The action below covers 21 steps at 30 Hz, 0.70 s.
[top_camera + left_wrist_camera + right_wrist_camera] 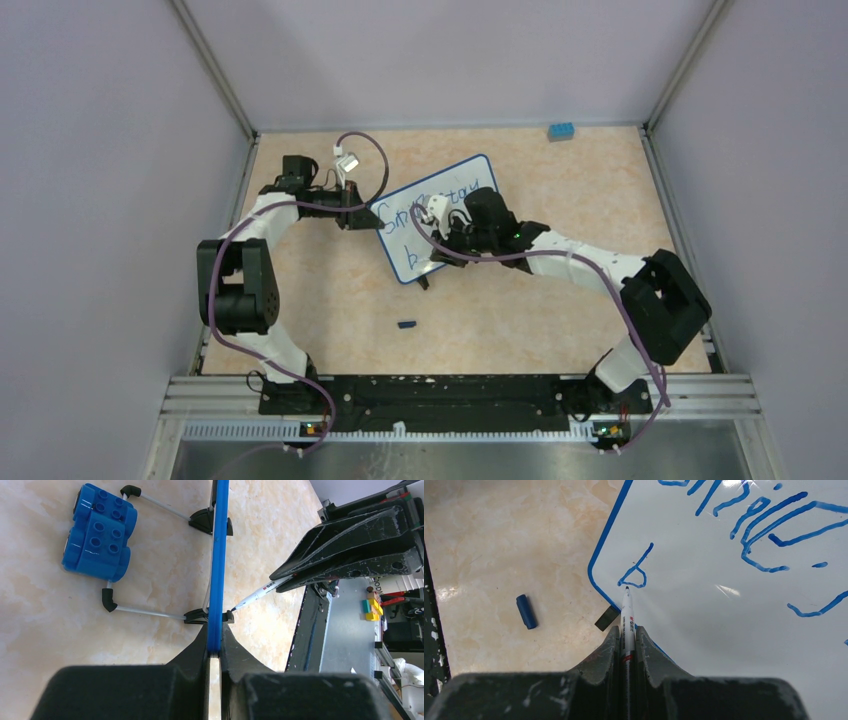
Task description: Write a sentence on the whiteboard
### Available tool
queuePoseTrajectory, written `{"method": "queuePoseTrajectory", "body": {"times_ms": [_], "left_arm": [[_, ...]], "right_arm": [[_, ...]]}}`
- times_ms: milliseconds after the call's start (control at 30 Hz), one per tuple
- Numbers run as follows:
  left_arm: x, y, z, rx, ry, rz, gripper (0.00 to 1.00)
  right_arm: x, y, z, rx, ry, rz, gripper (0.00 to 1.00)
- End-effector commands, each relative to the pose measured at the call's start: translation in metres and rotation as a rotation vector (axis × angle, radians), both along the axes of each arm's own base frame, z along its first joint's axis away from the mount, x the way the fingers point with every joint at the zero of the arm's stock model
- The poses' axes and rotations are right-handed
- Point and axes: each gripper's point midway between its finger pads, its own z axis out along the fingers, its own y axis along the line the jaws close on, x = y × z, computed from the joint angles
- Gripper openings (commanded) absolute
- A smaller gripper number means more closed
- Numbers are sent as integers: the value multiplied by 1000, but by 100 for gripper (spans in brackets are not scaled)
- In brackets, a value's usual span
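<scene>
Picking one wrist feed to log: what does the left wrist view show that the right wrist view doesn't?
Left wrist only: the left gripper clamping the edge of the whiteboard, its wire stand, a blue toy block behind. Right wrist only: the sentence in blue, a loose pen cap. Both: the whiteboard, and the marker held in the right gripper.

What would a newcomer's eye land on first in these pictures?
The small white blue-framed whiteboard mid-table, scrawled with blue marker handwriting. The right hand grips a white marker pen, tip at a lone letter b near the board's corner, while the left hand clamps its blue edge.
</scene>
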Motion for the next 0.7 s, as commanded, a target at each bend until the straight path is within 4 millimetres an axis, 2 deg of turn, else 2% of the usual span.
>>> {"method": "queuePoseTrajectory", "body": {"times_ms": [0, 267, 433, 667], "left_arm": [[2, -3, 0, 21, -28, -16, 0], [1, -3, 0, 22, -33, -19, 0], [1, -3, 0, 22, -31, -18, 0], [1, -3, 0, 22, -32, -19, 0]], "right_arm": [[10, 15, 38, 73, -73, 1, 0], [14, 15, 38, 69, -89, -14, 0], [27, 12, 43, 81, -111, -61, 0], [31, 12, 37, 65, -114, -68, 0]]}}
